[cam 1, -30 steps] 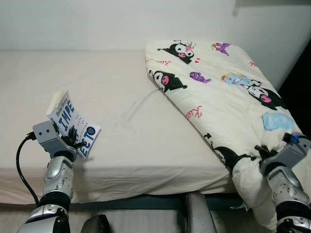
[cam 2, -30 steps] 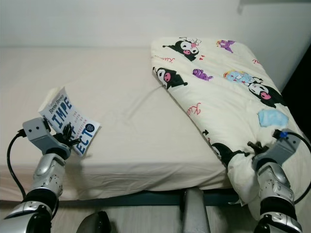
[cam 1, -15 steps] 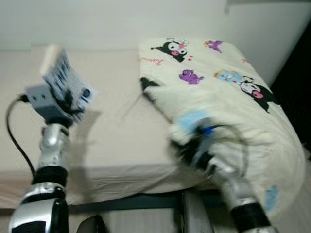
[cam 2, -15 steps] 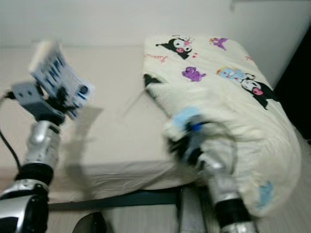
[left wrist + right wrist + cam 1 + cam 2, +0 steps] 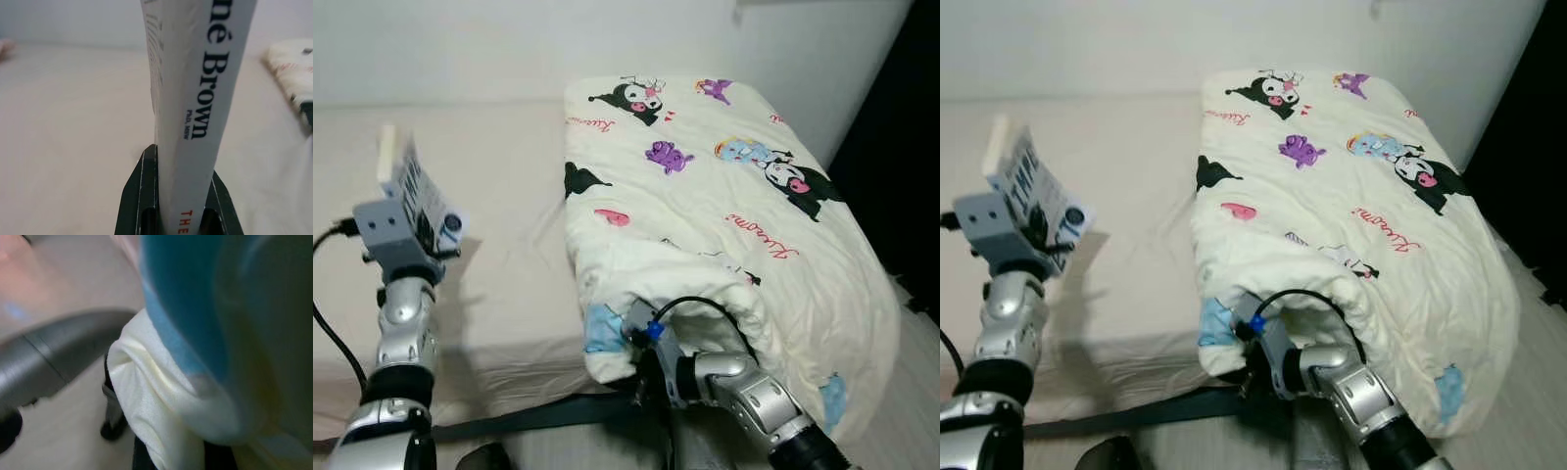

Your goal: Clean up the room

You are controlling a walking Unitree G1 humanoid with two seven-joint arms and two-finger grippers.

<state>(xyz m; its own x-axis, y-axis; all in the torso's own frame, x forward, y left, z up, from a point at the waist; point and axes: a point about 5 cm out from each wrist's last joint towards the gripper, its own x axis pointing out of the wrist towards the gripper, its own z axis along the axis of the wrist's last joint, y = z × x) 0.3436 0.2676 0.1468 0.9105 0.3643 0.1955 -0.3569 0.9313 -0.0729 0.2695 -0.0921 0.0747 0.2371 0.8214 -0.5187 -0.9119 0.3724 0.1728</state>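
Observation:
A white paperback book (image 5: 418,192) with a blue-lettered cover stands upright in my left gripper (image 5: 433,238), raised above the left part of the bed; the fingers (image 5: 146,196) are shut on its spine (image 5: 205,98). A cream comforter (image 5: 724,225) printed with cartoon characters covers the bed's right half. My right gripper (image 5: 641,348) is shut on the comforter's folded lower edge (image 5: 161,401) near the front of the bed, tucked under the fold, so its fingertips are mostly hidden by cloth.
The beige mattress (image 5: 499,245) spreads out to the left of the comforter. A white wall (image 5: 509,49) runs behind the bed. A dark bed frame (image 5: 538,416) edges the front. A dark gap (image 5: 901,176) lies on the far right.
My right gripper has pulled the comforter's corner leftward, folding it over itself. My left gripper has lifted the book off the bed. The camera has shifted right.

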